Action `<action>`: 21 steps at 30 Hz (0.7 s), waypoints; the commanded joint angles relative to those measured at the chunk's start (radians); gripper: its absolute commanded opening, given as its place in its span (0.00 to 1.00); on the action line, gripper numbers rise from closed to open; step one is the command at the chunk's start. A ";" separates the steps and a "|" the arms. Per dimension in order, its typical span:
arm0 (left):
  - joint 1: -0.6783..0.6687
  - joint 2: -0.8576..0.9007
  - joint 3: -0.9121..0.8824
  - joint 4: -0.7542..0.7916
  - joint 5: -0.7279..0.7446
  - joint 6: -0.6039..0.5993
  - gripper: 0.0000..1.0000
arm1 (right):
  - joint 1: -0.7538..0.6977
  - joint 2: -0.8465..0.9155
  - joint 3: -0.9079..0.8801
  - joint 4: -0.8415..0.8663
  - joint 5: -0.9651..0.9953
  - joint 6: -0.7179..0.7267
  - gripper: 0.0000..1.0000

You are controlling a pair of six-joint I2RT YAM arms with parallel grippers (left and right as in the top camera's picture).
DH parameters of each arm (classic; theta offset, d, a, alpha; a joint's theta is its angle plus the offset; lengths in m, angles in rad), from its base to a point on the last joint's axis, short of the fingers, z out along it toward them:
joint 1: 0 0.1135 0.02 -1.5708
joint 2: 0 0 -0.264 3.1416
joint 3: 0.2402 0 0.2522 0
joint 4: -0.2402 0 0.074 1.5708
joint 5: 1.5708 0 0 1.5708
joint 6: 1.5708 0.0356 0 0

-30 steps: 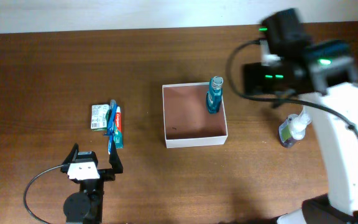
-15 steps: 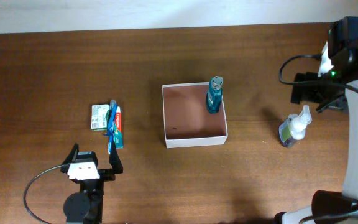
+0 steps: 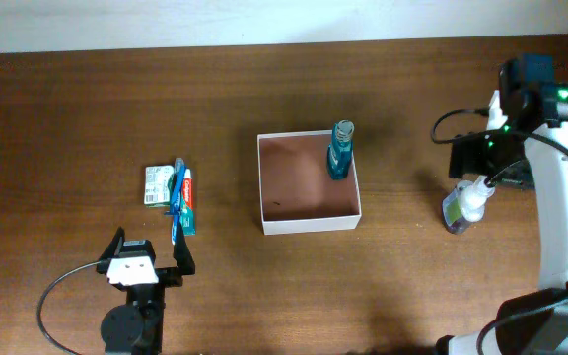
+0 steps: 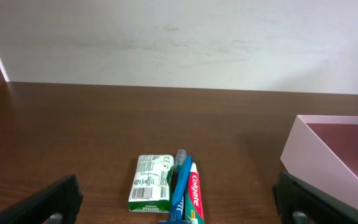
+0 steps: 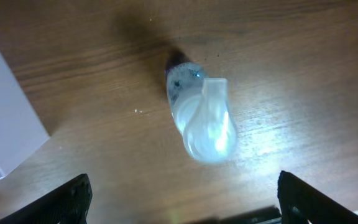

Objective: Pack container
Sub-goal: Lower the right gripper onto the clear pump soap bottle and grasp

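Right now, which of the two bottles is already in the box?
The teal bottle, standing upright in the container's far right corner. The clear pump bottle stands outside, on the table to its right.

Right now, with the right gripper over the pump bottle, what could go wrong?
The pump bottle stands upright under the open right gripper; a crooked grab could tip it. The teal bottle stands upright in the far right corner of the container; setting the pump bottle close could topple it.
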 commanded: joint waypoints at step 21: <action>0.002 -0.009 -0.008 0.003 -0.011 -0.006 0.99 | -0.105 0.006 -0.262 0.229 -0.102 -0.166 0.77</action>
